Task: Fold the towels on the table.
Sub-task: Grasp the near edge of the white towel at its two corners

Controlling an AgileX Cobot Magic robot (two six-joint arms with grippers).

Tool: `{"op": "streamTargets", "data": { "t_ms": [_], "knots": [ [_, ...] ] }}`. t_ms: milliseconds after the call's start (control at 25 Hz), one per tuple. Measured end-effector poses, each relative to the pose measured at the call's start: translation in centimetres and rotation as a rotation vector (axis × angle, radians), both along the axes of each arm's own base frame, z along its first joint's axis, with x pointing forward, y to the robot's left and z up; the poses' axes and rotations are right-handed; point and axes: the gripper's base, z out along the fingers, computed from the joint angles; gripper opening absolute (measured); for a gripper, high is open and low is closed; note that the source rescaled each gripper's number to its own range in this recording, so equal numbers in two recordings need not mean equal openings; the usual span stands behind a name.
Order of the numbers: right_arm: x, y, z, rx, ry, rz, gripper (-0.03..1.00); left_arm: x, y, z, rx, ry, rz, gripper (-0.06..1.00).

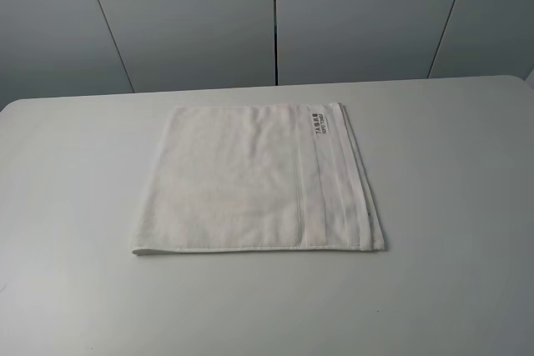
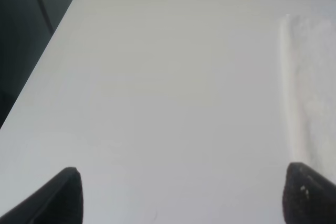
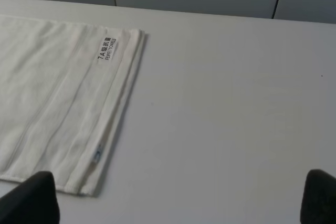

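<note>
Lying centred on the table (image 1: pixel 75 206), the towel (image 1: pixel 250 181) carries its banded, labelled edge on the 3 o'clock side, running 12 to 6. The left gripper (image 2: pixel 184 195) and right gripper (image 3: pixel 176 198) both gape wide and empty. The right one likely sits nearer that edge.

Soft, even light leaves only a thin shadow along the near edge of the towel (image 1: pixel 250 181). The left wrist view washes out the pale counter (image 2: pixel 157 77), and the left gripper (image 2: pixel 181 198) shows blurred, dark fingertips (image 2: pixel 60 198)
</note>
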Motion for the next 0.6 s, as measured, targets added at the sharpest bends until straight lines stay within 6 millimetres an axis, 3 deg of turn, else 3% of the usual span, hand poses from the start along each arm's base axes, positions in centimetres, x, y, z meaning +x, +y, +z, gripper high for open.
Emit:
{"op": "streamTargets", "data": {
  "t_ms": [600],
  "knots": [
    [0.00, 0.00, 0.00, 0.000, 0.000, 0.000, 1.00, 0.00, 0.00, 0.00, 0.000, 0.000, 0.000, 0.98]
  ]
}}
